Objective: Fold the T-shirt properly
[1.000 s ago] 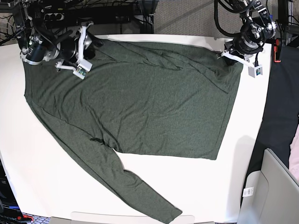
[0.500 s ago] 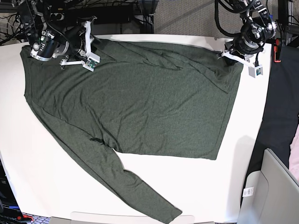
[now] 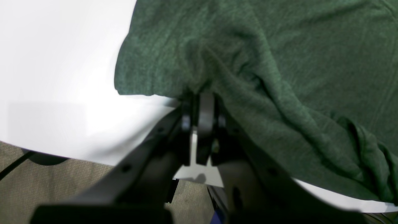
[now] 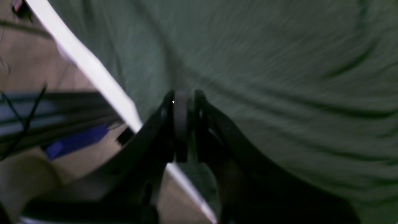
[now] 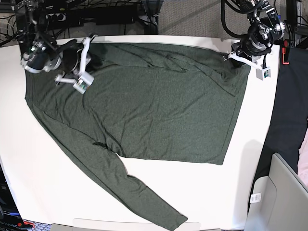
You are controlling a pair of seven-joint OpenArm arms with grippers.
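The dark olive T-shirt [image 5: 159,106] lies spread flat on the white table [image 5: 202,192], with one long sleeve [image 5: 139,192] running to the front edge. My right gripper [image 5: 91,54] is above the left part of the shirt's far edge. In the right wrist view it [image 4: 181,101] is shut above the shirt fabric [image 4: 279,77] beside the table edge [image 4: 93,71]. My left gripper [image 5: 227,57] is at the far right corner. In the left wrist view it [image 3: 202,104] is shut on a bunched fold of the T-shirt [image 3: 295,62].
A black cloth [image 5: 288,106] hangs off the table's right side, and a grey bin [image 5: 284,197] stands at the front right. Cables and a power strip [image 5: 96,14] lie behind the table's far edge. Carpet floor [image 3: 46,174] shows beyond the edge.
My right gripper has closed above the left part of the shirt's far edge and shifted slightly left and toward the front. The left arm has not moved.
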